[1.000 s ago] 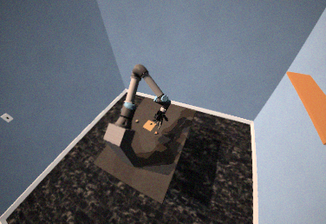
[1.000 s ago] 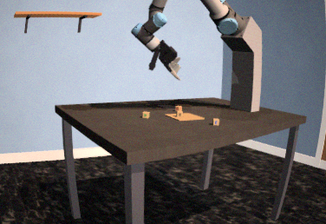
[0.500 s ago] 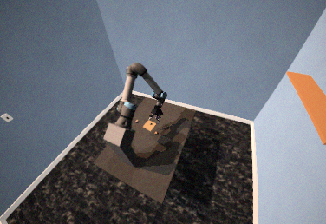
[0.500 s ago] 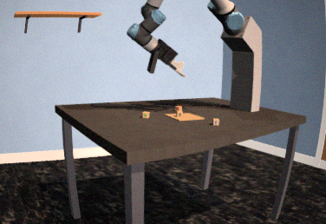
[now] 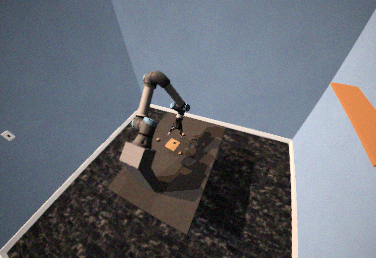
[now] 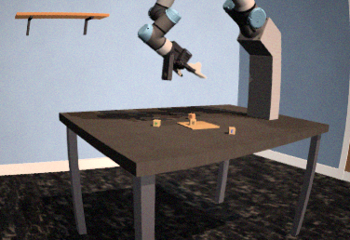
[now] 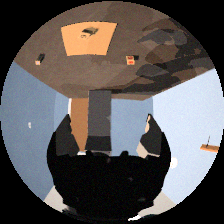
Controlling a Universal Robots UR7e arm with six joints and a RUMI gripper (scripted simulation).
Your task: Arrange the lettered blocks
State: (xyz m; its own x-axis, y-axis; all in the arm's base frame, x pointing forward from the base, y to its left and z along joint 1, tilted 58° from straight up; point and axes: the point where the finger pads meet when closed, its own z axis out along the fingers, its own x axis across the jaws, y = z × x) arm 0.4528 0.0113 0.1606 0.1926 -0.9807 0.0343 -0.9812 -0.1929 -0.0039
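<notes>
Blocks, four; letters too small to read. One, the mat block [image 5: 174, 143] [image 6: 193, 122] [image 7: 85, 35], sits on an orange mat [image 5: 170, 147] [image 6: 205, 126] [image 7: 90, 46]; its top face is hard to make out. Three lie off it: a blue-marked block [image 5: 158, 139] [image 6: 232, 130] [image 7: 39, 61], a red-marked block [image 5: 180, 152] [image 6: 192, 116] [image 7: 130, 60], partly hidden behind the mat block in the exterior view, and a green-marked block [image 5: 183, 134] [image 6: 156, 123], not made out in the wrist view.

Gripper [image 5: 176, 133] [image 6: 184, 74] [image 7: 108, 114], one: open, above the table; its body fills the wrist view's lower part in black. Upper arm: cut off by the exterior frame.

Table [image 5: 150, 205] [image 6: 140, 148] [image 7: 75, 80]: dark brown, patched with shadow. Floor [image 5: 95, 211] [image 6: 186, 220]: mottled black-brown. Walls [image 5: 240, 41] [image 6: 116, 71] [image 7: 130, 122]: blue, pale skirting. Shelf [image 5: 357, 118] [image 6: 62, 15] [image 7: 209, 148]: orange, cropped in the top view.
</notes>
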